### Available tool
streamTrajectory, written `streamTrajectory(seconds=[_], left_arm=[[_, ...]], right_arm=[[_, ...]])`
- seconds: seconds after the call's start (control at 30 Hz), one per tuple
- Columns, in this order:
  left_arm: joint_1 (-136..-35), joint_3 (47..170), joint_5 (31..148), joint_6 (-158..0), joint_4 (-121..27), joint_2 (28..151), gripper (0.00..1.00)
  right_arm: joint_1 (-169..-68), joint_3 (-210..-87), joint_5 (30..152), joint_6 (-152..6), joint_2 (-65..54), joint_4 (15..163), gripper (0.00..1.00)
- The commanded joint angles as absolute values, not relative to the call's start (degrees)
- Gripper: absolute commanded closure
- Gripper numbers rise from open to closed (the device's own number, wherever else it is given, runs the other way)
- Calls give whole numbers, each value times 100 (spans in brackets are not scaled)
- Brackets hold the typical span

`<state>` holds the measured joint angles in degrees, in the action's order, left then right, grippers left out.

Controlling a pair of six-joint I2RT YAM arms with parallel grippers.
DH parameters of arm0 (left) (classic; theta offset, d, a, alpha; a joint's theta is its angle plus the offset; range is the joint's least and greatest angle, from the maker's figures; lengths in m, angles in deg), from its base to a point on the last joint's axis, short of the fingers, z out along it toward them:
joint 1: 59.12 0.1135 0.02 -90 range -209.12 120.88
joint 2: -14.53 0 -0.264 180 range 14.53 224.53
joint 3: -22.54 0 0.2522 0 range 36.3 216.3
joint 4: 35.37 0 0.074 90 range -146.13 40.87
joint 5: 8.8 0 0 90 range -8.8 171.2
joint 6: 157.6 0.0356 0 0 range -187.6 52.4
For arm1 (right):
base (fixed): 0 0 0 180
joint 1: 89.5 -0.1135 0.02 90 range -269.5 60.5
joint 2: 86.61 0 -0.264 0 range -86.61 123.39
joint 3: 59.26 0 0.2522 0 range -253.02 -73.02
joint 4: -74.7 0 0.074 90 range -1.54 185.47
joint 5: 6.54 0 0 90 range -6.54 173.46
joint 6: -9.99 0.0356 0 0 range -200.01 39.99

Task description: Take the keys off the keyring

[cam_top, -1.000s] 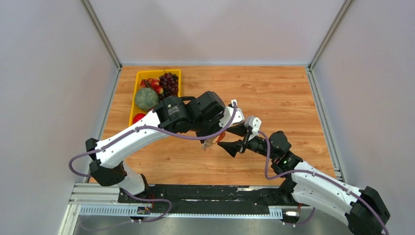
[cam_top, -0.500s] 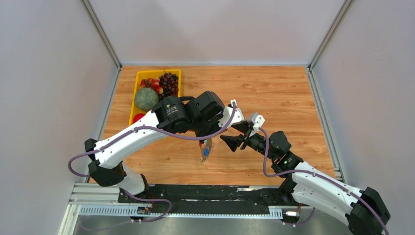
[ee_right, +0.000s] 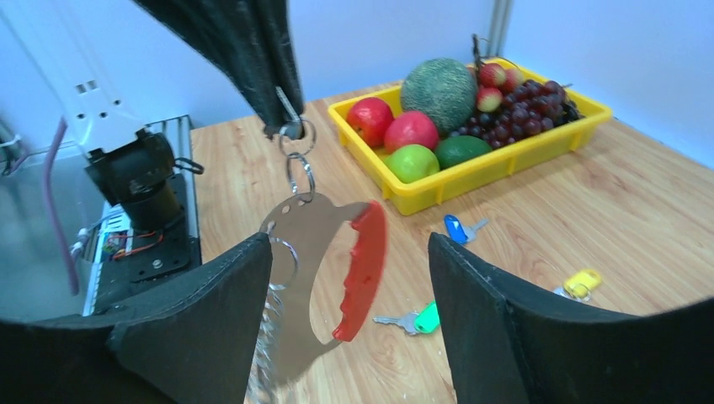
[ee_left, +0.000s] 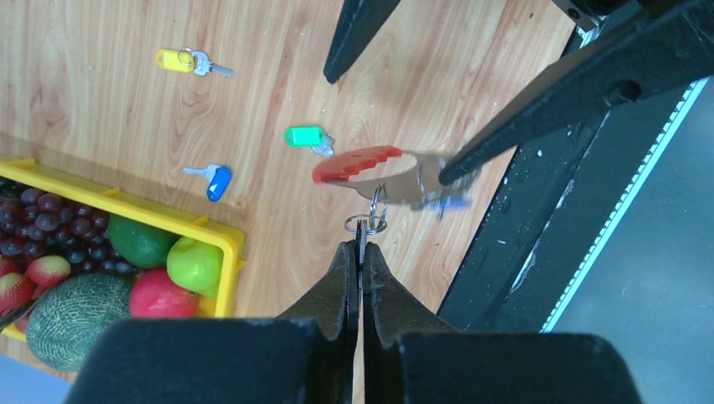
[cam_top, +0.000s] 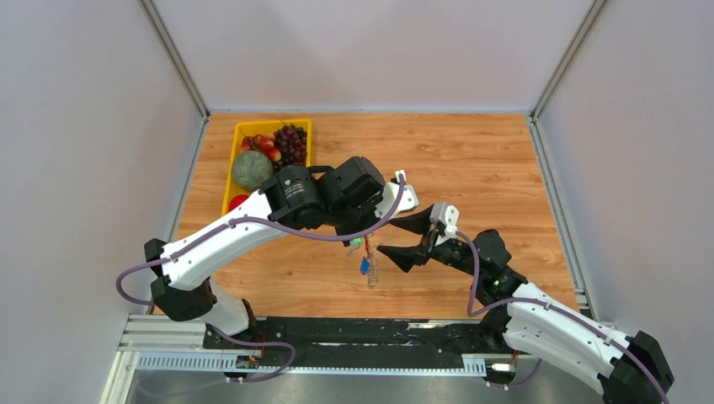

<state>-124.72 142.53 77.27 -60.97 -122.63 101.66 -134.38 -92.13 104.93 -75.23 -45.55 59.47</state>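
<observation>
our left gripper [ee_left: 360,248] is clenched on a small silver wire loop [ee_left: 365,224]. the grey crescent keyring with its red band [ee_right: 311,217] dangles from it in mid-air, just off the tips of the spread, empty fingers of the right gripper [cam_top: 389,236]. we judge it could swing or twist, so a closing bite might miss it or tug the loop free. the black rail [ee_left: 539,219] at the near edge of the wooden table [ee_left: 438,67] is close. open wood lies beyond the yellow-headed key [ee_left: 175,60], green-headed key [ee_left: 304,135] and blue-headed key [ee_left: 218,181].

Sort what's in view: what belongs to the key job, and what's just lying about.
Job: keyring, hung by its loop from the shut left gripper; open right gripper beside it; yellow key, green key, blue key, loose on the table.
Lying about: tray of fruit.
</observation>
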Motion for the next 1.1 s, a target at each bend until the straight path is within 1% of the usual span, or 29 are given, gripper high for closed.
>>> streamTrajectory(seconds=[0.0, 0.2, 0.37, 0.5, 0.8, 1.07], left_arm=[[-12503, 14517, 7697, -6214, -12218, 10125, 100], [-12503, 14594, 7724, -6298, -12221, 10129, 100], [-12503, 14631, 7743, -6316, -12219, 10170, 100], [-12503, 14633, 7722, -6309, -12241, 10173, 100], [-12503, 14623, 7732, -6334, -12242, 10097, 100], [-12503, 14567, 7663, -6335, -12284, 10092, 100]], right_arm=[[-13459, -9214, 11248, -7401, -4320, 5414, 25], [-13487, -9512, 11553, -6898, -3498, 5072, 24], [-13640, -9681, 11593, -6812, -3101, 5045, 26], [-13643, -9594, 11300, -6981, -3322, 5226, 28], [-13644, -9561, 10693, -7474, -4066, 5990, 26], [-13648, -9670, 10842, -7516, -4273, 6176, 25]])
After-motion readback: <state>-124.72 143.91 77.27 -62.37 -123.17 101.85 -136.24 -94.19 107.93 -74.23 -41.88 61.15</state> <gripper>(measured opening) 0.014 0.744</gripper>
